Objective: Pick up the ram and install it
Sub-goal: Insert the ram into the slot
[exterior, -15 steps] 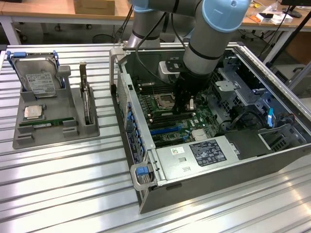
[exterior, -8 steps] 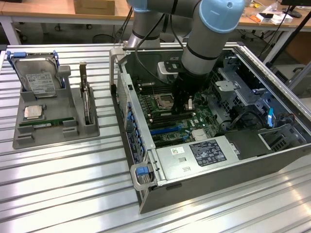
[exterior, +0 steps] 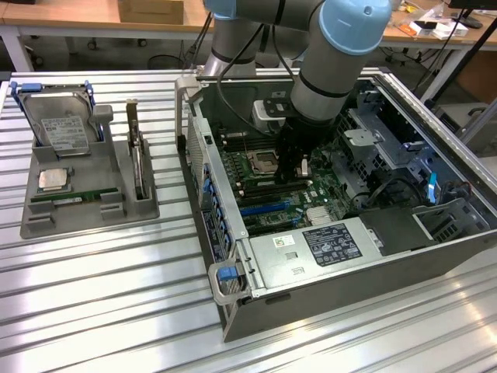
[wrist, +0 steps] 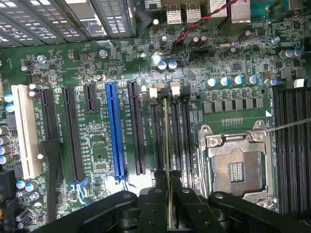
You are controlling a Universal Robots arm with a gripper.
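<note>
At nine o'clock in the exterior view sits a grey moulded plastic holder point(exterior: 35, 221). It carries a silver boxy hard drive point(exterior: 62, 128), a square silver processor chip point(exterior: 53, 179) and a thin green stick lying flat point(exterior: 74, 196). Toward the centre stands the open grey metal computer case point(exterior: 334, 287), with the large green motherboard point(exterior: 233, 167) on its floor. The grey and pale blue robot arm point(exterior: 334, 70) comes in from twelve o'clock and reaches down into the case just beside the empty square processor socket point(exterior: 260, 162).

In the wrist view the black gripper point(wrist: 168, 191) is narrowed onto the ram point(wrist: 166, 136), a long thin green circuit-board stick seen edge-on. The stick runs along the bank of dark memory slots point(wrist: 156, 141), between two white latches point(wrist: 153, 91). I cannot tell whether its lower edge has entered a slot.

The likely failures come from alignment. If the stick is slightly skewed or offset, it would ride on a slot wall or land in the neighbouring slot. If its notch misses the slot's key, pressing could flex the board. A closed end latch would block it, and the thin edge could slip or tilt in the pinch.
</note>
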